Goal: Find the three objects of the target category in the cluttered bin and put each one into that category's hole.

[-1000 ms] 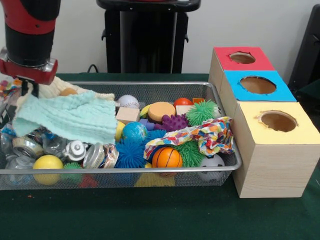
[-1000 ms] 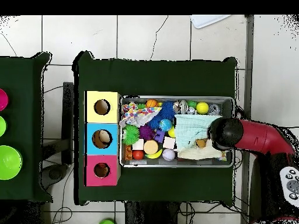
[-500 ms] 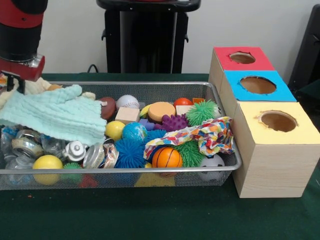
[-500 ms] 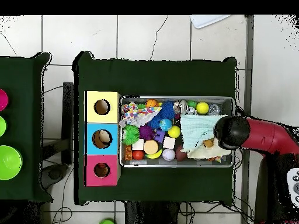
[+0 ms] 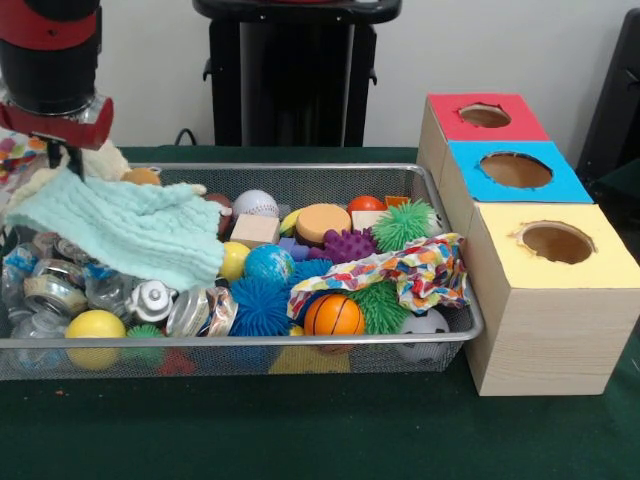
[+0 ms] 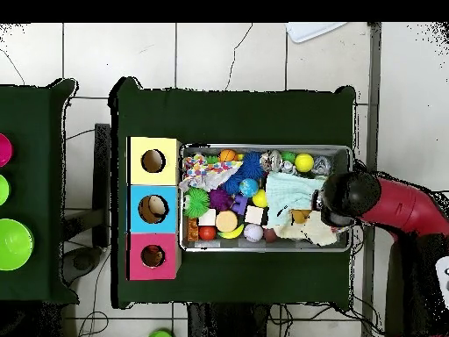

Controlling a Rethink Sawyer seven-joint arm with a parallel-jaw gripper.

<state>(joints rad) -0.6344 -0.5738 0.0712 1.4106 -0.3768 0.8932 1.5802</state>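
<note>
The wire-mesh bin [image 5: 300, 341] is full of toys; it also shows in the overhead view [image 6: 263, 147]. My gripper [image 5: 60, 160] hangs over the bin's left end, shut on a corner of a mint-green cloth [image 5: 130, 235] that drapes over the clutter. A cream soft thing [image 5: 108, 160] and an orange bit [image 5: 140, 177] show right behind the cloth; I cannot tell what they are. The yellow duck and the striped tiger are hidden. The red-topped hole [image 5: 485, 115] is on the far box at the right. In the overhead view the gripper [image 6: 326, 207] holds the cloth [image 6: 282, 188] at the bin's right end, far from the red hole [image 6: 153, 256].
Blue-topped [image 5: 515, 170] and yellow-topped [image 5: 556, 242] holes stand beside the red one. A multicoloured cloth [image 5: 400, 270], spiky balls [image 5: 262, 305], a basketball [image 5: 333, 315] and crushed cans [image 5: 50, 292] fill the bin. Green bowls [image 6: 13, 244] sit on a second table.
The gripper has pulled the mint cloth toward the bin's end and shifted slightly back. The cloth now covers less of the middle, and a yellow ball and a brown ball have come into view.
</note>
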